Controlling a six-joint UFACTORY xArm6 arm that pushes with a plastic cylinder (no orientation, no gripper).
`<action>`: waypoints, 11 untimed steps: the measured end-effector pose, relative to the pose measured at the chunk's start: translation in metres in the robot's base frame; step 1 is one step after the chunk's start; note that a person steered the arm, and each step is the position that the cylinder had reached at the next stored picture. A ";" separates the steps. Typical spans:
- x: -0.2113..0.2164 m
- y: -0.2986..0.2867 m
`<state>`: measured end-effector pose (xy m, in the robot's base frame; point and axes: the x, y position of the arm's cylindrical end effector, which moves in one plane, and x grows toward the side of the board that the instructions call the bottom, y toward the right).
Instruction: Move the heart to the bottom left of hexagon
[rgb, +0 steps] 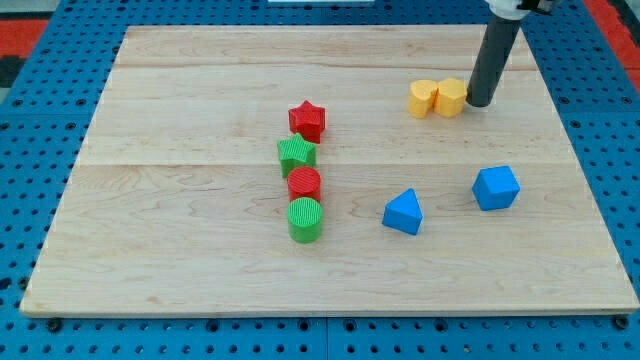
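A yellow heart lies at the view's upper right, touching the left side of a yellow hexagon. My tip rests on the board right against the hexagon's right side, and the dark rod rises from it toward the view's top. The heart is on the far side of the hexagon from the tip.
A column stands at the board's middle: red star, green star, red cylinder, green cylinder. A blue triangle and a blue cube lie at the lower right. The wooden board sits on a blue pegboard.
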<state>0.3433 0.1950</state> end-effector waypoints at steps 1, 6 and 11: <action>-0.022 0.000; 0.018 -0.057; 0.033 -0.099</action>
